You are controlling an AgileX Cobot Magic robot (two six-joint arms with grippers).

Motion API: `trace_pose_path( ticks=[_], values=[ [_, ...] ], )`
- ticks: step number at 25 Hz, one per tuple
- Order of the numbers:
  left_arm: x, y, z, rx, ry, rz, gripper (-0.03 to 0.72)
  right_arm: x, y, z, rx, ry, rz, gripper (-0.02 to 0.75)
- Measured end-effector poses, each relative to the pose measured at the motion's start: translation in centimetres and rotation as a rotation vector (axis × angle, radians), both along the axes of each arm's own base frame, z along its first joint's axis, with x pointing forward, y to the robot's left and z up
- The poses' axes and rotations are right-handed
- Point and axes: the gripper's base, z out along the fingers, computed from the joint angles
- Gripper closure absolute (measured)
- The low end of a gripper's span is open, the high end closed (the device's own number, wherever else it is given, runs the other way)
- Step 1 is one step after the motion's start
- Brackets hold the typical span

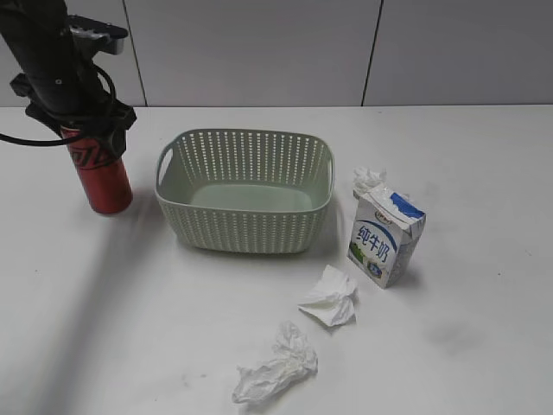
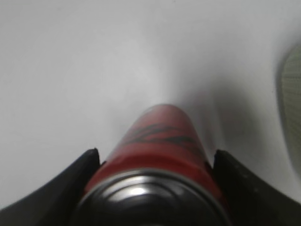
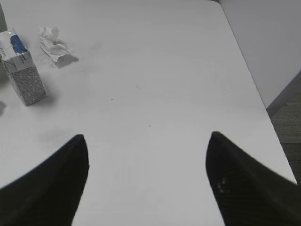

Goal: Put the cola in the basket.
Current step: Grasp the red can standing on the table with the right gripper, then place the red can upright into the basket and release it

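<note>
Exterior view: a pale green basket (image 1: 244, 192) with perforated sides sat near the middle of a white table (image 1: 484, 346), and nothing lay inside it. To its left, just beside it but not touching, the cola (image 1: 102, 177) stood upright on the table. The black left gripper (image 1: 79, 121) came down over the can's top, and its jaws were closed around the upper part. To the right of the basket stood an opened blue-and-white milk carton (image 1: 385, 238), with a crumpled tissue (image 1: 369, 179) behind it. Two more crumpled tissues lay in front of the basket, one (image 1: 331, 298) nearer the carton and one (image 1: 275, 367) close to the front edge. Grey wall panels rose behind the table.

Left wrist view: the can (image 2: 160, 141) filled the lower frame, its silver top nearest the camera, with a dark finger (image 2: 61, 188) pressed on each side. The basket's edge (image 2: 291, 103) showed blurred at the right.

Right wrist view: the right gripper (image 3: 148, 183) hovered over bare table (image 3: 155, 80), jaws spread wide and holding nothing. The carton (image 3: 23, 75) and a tissue (image 3: 54, 43) sat at the upper left. Past the table's right edge, a wall and dark floor showed.
</note>
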Motion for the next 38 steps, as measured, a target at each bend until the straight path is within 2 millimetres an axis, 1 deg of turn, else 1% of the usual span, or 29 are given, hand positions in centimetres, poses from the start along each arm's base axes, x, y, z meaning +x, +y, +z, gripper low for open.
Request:
trace_pose_path(
  ticks=[1, 2, 7, 10, 12, 15, 19, 22, 24, 26, 30, 32, 34, 36, 38],
  values=[
    [0.0, 0.0, 0.0, -0.005, 0.003, 0.002, 0.148, 0.0, 0.0, 0.0, 0.0, 0.0, 0.0, 0.15],
    [-0.1, 0.0, 0.0, -0.002, 0.007, 0.001, 0.156, 0.0, 0.0, 0.0, 0.0, 0.0, 0.0, 0.15],
    [-0.4, 0.1, 0.2, 0.004, 0.03, 0.0, 0.156, 0.0, 0.0, 0.0, 0.0, 0.0, 0.0, 0.15],
    [-0.7, 0.2, 0.9, 0.006, 0.033, -0.001, 0.156, 0.0, 0.0, 0.0, 0.0, 0.0, 0.0, 0.15],
    [-1.1, 0.3, 2.2, -0.001, 0.008, 0.0, 0.156, 0.0, 0.0, 0.0, 0.0, 0.0, 0.0, 0.15],
    [-1.9, 0.3, 4.9, -0.038, -0.049, 0.004, 0.156, 0.0, 0.0, 0.0, 0.0, 0.0, 0.0, 0.15],
    [-3.6, -0.5, 8.5, -0.075, -0.129, -0.033, 0.156, 0.0, 0.0, 0.0, 0.0, 0.0, 0.0, 0.15],
    [-5.1, -1.9, 10.6, -0.081, -0.184, -0.104, 0.156, 0.0, 0.0, 0.0, 0.0, 0.0, 0.0, 0.15],
    [-6.3, -3.3, 11.8, -0.092, -0.214, -0.154, 0.156, 0.0, 0.0, 0.0, 0.0, 0.0, 0.0, 0.15],
    [-7.1, -4.8, 12.5, -0.102, -0.23, -0.206, 0.156, 0.0, 0.0, 0.0, 0.0, 0.0, 0.0, 0.15],
    [-8.9, -9.0, 13.4, -0.13, -0.274, -0.332, 0.156, 0.0, 0.0, 0.0, 0.0, 0.0, 0.0, 0.15],
    [-9.6, -11.0, 13.2, -0.154, -0.299, -0.385, 0.156, 0.0, 0.0, 0.0, 0.0, 0.0, 0.0, 0.15],
    [-9.7, -12.6, 12.5, -0.171, -0.309, -0.415, 0.156, 0.0, 0.0, 0.0, 0.0, 0.0, 0.0, 0.15],
    [-9.3, -13.7, 11.1, -0.169, -0.296, -0.43, 0.156, 0.0, 0.0, 0.0, 0.0, 0.0, 0.0, 0.15],
    [-8.5, -14.5, 9.2, -0.156, -0.267, -0.432, 0.156, 0.0, 0.0, 0.0, 0.0, 0.0, 0.0, 0.15]
  ],
)
